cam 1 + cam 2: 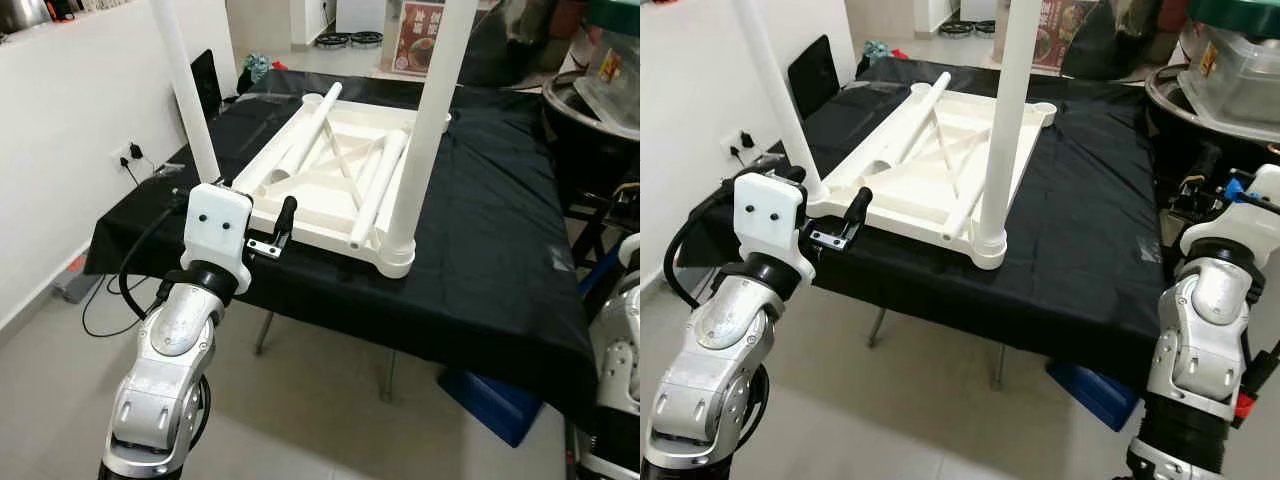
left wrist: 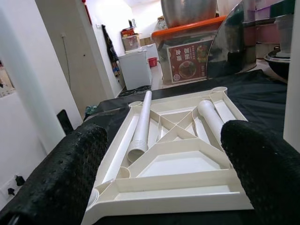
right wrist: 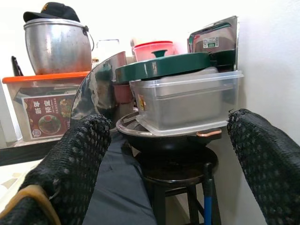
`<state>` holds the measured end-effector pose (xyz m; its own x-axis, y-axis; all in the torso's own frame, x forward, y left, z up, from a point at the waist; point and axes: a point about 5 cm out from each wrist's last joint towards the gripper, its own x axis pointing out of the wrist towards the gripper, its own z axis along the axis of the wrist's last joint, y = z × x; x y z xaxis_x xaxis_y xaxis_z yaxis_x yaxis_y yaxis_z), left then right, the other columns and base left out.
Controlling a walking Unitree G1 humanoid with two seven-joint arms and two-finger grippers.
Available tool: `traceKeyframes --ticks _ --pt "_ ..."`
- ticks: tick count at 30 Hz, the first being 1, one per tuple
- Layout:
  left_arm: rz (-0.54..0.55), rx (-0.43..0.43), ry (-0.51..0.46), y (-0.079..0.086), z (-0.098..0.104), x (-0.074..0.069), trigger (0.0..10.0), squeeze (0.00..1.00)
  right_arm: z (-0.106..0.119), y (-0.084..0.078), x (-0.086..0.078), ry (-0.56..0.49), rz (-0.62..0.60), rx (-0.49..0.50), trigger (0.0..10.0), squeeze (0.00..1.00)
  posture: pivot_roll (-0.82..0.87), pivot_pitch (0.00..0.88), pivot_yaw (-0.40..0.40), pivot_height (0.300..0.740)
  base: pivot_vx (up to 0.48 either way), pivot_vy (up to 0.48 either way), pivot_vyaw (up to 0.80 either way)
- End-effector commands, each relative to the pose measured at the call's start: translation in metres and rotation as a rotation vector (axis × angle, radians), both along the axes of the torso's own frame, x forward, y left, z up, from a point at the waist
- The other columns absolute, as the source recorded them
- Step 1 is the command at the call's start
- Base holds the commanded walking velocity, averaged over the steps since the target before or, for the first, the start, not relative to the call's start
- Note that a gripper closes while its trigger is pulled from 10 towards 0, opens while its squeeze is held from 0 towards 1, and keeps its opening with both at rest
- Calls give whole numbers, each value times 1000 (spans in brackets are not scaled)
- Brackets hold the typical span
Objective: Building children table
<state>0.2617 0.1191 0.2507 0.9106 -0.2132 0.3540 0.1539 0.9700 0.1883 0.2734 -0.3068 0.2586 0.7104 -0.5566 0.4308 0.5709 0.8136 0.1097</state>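
Left eye view is showing the white children's table top (image 1: 330, 175) lying upside down on the black-covered worktop (image 1: 480, 250), two legs (image 1: 425, 130) standing upright in its near corner sockets and two loose legs (image 1: 380, 185) lying across its ribbed underside. The left gripper (image 2: 161, 173) is hovering just off the near edge, its jaws spread wide and holding nothing. The right gripper (image 3: 164, 154) is pointing away toward stacked pots and containers (image 3: 183, 101), jaws wide apart, empty.

White plastic tabletop (image 1: 335, 185) and legs (image 1: 432, 110) on black cloth (image 1: 500, 230); green lid (image 3: 161, 65), perhaps enamel.
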Motion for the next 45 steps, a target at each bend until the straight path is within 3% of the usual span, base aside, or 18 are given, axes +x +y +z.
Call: traceKeyframes --ticks 1,9,10,24,29,36,41,45 --pt "6 26 1 0 0 0 10000 0 -2 2 2 2 4 3 10000 0 111 130 -10 740 289 0 0" --pt "4 29 3 1 0 1 10000 0 -3 4 2 4 8 7 10000 0 112 131 -10 740 305 0 0" --pt "9 -8 14 1 2 2 10000 0 -4 4 2 5 10 7 10000 0 112 133 -10 740 311 0 0" --pt "36 15 19 3 -1 1 10000 0 -2 2 1 7 -4 1 10000 0 110 135 -5 740 227 0 0" --pt "15 16 39 1 -7 0 10000 0 -4 -9 -1 35 -42 -25 10000 0 113 128 -5 740 0 0 0" --pt "-92 9 146 -4 -32 -8 10000 0 -14 -27 13 86 161 37 10000 0 116 125 -9 740 0 0 0" --pt "-195 33 259 -8 -64 -20 10000 0 -22 -39 15 181 404 -6 10000 0 111 122 -7 740 0 0 0" --pt "-226 40 298 -10 -75 -25 10000 0 -26 -50 11 261 499 -48 10000 0 112 119 -9 740 0 0 0"
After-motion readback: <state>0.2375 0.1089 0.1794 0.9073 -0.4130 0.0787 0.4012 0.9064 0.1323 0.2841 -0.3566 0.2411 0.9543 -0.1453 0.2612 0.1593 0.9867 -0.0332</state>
